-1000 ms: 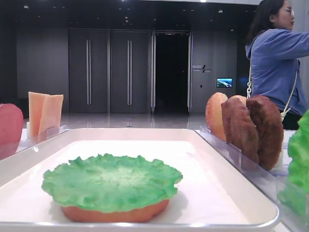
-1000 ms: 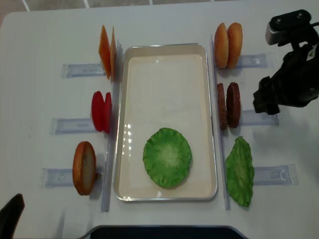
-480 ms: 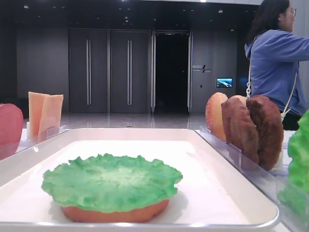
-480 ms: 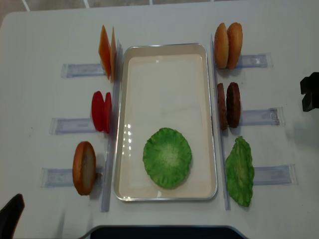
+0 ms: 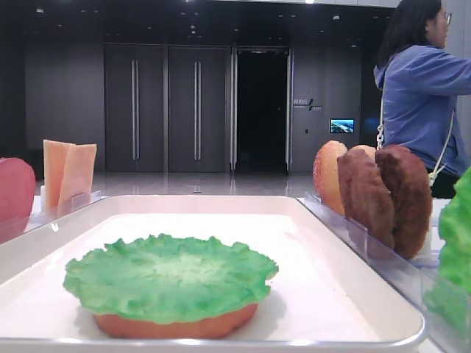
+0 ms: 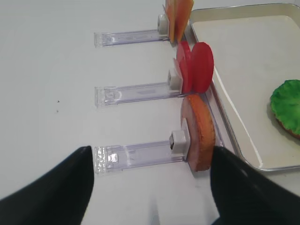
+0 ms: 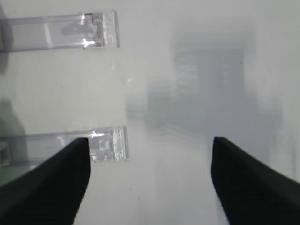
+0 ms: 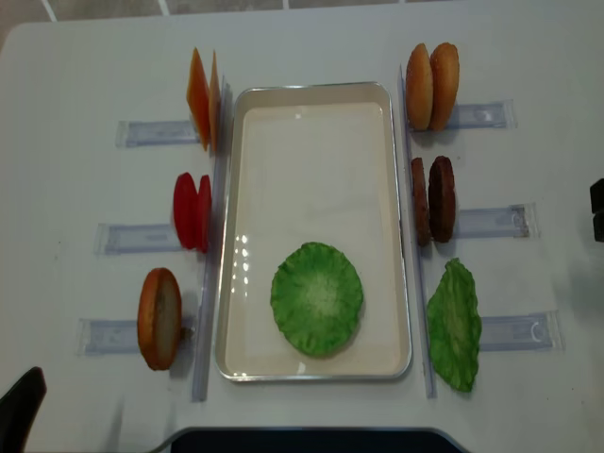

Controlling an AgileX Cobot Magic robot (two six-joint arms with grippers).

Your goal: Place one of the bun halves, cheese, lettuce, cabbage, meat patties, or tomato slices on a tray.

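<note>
- Hovering low over bare table, the right gripper (image 7: 150, 183) has its two dark fingers spread wide with nothing between them; two clear holder strips (image 7: 61, 30) lie ahead of it on the left.
- In the overhead view only a dark sliver of the right arm (image 8: 597, 209) shows at the right edge, well apart from the food.
- The left gripper (image 6: 150, 187) is likewise spread wide and empty, held well above the table and aimed at a bun half (image 6: 200, 133) standing on edge in its holder.
- Only a dark corner of the left arm (image 8: 21, 406) shows at the lower left of the overhead view.
- Beyond that bun half stand the tomato slices (image 6: 194, 66), then the cheese (image 6: 177, 16).
- The tray (image 8: 311, 99) lies at the centre of the table (image 8: 75, 66); a lettuce leaf (image 8: 317, 298) lies flat in its near end, resting on a bun half (image 5: 173, 324).
- Right of the tray stand two more bun halves (image 8: 432, 86), the meat patties (image 8: 433, 199) and another lettuce leaf (image 8: 454, 326).
- A person in a blue top (image 5: 421, 95) stands behind the table.
</note>
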